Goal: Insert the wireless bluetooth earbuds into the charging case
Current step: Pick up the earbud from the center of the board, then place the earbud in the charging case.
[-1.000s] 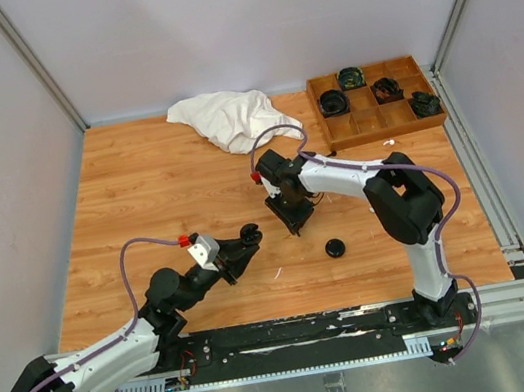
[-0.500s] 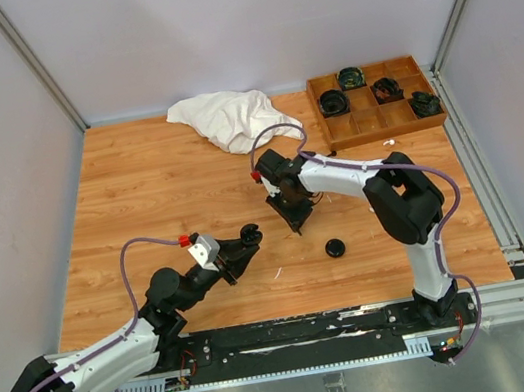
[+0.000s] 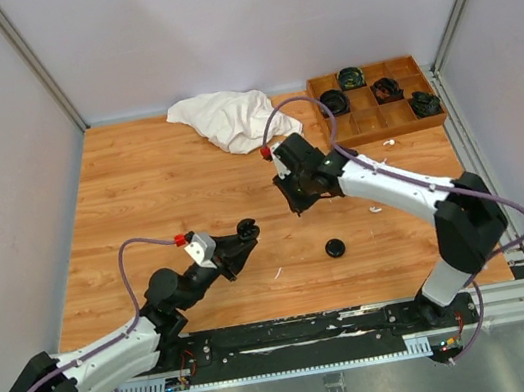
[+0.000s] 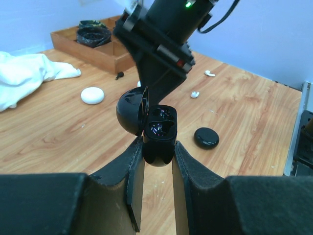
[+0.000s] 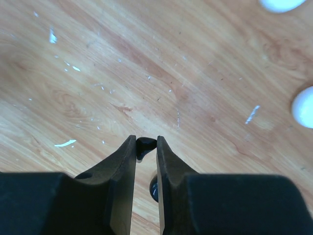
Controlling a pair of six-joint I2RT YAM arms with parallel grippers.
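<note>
- We had the left gripper (image 4: 156, 149) clamped on the lower half of the black charging case (image 4: 159, 128). It was raised off the table with the lid swung back, so the wells faced up and toward the other arm. The wells looked empty to us, though their gloss made that hard to judge.
- We had the right gripper (image 5: 145, 140) pinched shut on a black earbud (image 5: 145, 143), gripped at the very fingertips above bare wood and apart from the case. We judged that so slim a hold left room to lower the bud into a well.
- A white earbud (image 4: 194, 94) lay loose on the table, near a closed black case (image 4: 206, 138), with a white case (image 4: 92, 95) farther off.
- The table (image 3: 140, 197) was scuffed wood-grain laminate. A wooden tray (image 3: 368, 121) of coiled items and a white cloth (image 3: 228, 119) sat at its far edge, and pale plain walls (image 3: 211, 22) closed in three sides.
</note>
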